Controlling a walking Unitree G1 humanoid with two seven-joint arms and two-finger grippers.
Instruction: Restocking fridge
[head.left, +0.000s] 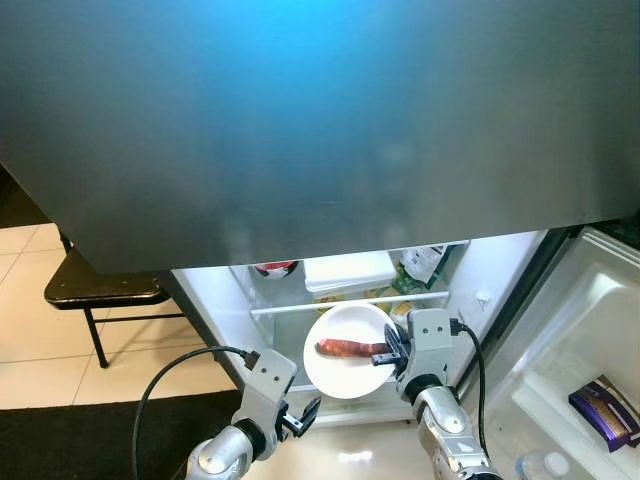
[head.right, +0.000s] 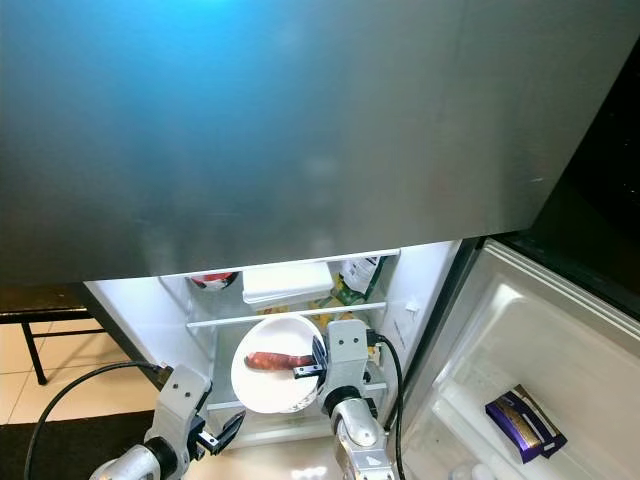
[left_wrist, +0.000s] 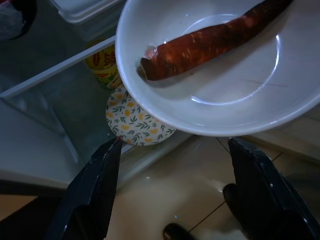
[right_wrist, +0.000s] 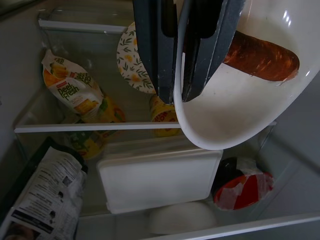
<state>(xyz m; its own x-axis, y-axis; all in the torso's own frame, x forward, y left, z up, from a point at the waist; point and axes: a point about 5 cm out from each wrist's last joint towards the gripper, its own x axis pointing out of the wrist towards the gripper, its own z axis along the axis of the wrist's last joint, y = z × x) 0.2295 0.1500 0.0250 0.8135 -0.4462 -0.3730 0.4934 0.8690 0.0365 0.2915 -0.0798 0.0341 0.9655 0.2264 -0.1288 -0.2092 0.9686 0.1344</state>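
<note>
Bowl (head.left: 348, 350) rim sits clamped in right tool (head.left: 393, 349).

Bright fridge interior (head.left: 330, 300) light, blue glare above, wrist views dim.

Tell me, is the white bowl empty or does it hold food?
It holds food. One reddish-brown sweet potato lies inside the white bowl, which the right tool grips by its rim.

A large grey fridge door (head.right: 300, 120) fills the view from 9 to 3 o'clock. At 6 o'clock, the right gripper (head.right: 312, 362) pinches the rim of a white bowl (head.right: 262, 390) holding a reddish-brown sweet potato (head.right: 278, 360) before lit fridge shelves (head.right: 285, 312). The left gripper (head.right: 220, 432), fingers parted, sits at 7 o'clock. A purple packet (head.right: 520, 422) lies in the door shelf at 4 o'clock.
</note>
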